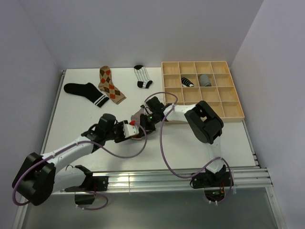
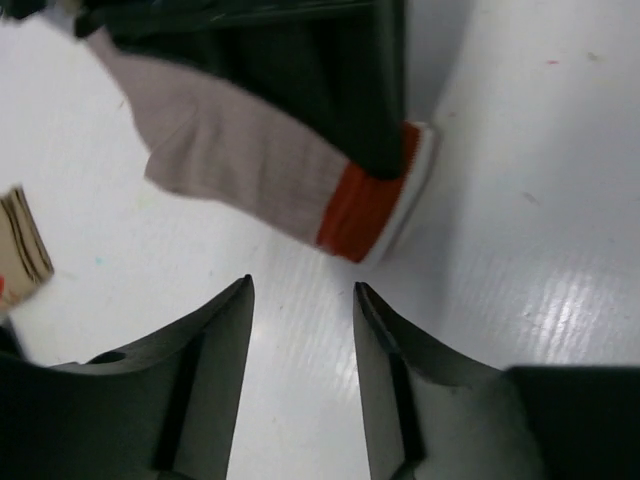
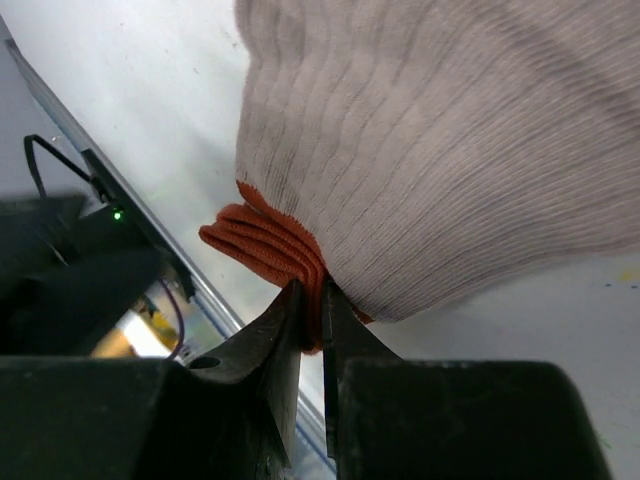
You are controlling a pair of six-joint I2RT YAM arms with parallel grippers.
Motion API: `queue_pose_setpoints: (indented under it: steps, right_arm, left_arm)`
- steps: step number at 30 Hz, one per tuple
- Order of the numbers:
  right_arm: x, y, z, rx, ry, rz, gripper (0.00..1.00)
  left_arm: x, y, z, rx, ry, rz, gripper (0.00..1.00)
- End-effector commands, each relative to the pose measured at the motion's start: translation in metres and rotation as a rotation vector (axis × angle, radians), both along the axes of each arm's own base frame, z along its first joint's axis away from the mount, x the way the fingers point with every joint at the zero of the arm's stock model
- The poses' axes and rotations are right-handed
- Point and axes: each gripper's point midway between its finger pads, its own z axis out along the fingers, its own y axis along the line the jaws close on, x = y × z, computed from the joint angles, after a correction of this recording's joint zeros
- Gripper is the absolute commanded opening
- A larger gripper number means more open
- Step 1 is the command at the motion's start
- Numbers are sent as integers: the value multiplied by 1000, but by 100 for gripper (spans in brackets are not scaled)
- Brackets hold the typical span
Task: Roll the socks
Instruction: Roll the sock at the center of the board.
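A taupe sock (image 1: 138,116) with an orange cuff lies mid-table between both arms. My right gripper (image 3: 311,292) is shut on the folded orange cuff (image 3: 262,240), with the taupe sock body (image 3: 450,130) bunched above the fingers. In the top view the right gripper (image 1: 144,123) reaches in from the right. My left gripper (image 2: 301,290) is open and empty, its tips just short of the orange cuff (image 2: 358,207), with bare table between the fingers. In the top view the left gripper (image 1: 134,130) sits beside the sock's near-left edge.
A black sock with white bands (image 1: 86,91), an argyle sock (image 1: 110,85) and a striped sock (image 1: 142,76) lie at the back left. The wooden grid tray (image 1: 196,62) at the back right holds a rolled striped sock (image 1: 188,82) and a rolled grey sock (image 1: 205,79).
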Motion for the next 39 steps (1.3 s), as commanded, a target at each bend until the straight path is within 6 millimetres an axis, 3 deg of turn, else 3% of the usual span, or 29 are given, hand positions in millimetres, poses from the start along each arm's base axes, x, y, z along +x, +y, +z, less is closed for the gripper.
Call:
queue_pose_setpoints:
  steps: [1, 12, 22, 28, 32, 33, 35, 37, 38, 39]
  right_arm:
    - [-4, -17, -15, -84, 99, -14, 0]
    - [0, -15, -28, -93, 136, -11, 0]
    - [3, -12, -22, -81, 139, 4, 0]
    - [2, -14, -23, -80, 142, 11, 0]
    - [1, -15, -21, -78, 135, 17, 0]
    - [1, -15, -20, -79, 124, 19, 0]
    - [7, -16, -15, -81, 78, 0, 9]
    - [10, -19, -6, -77, 40, -22, 21]
    - [15, -19, -2, -73, 4, -37, 30]
    - [22, -20, 10, -69, -50, -59, 34]
  left_arm:
    - [9, -13, 16, 24, -213, -59, 51]
    - [-23, -36, -28, 170, -293, -236, 51]
    - [-17, -44, -46, 238, -321, -279, 50]
    - [-17, -39, -71, 319, -261, -290, 35]
    - [-21, -41, -78, 336, -186, -303, 12]
    - [-21, -45, -75, 327, -179, -308, 10]
    - [-29, -42, -79, 336, -115, -317, 4]
    - [-36, -55, -68, 281, -54, -343, 1]
    - [-48, -46, -73, 301, 35, -356, 0]
    - [-50, -59, -61, 247, 69, -380, 0]
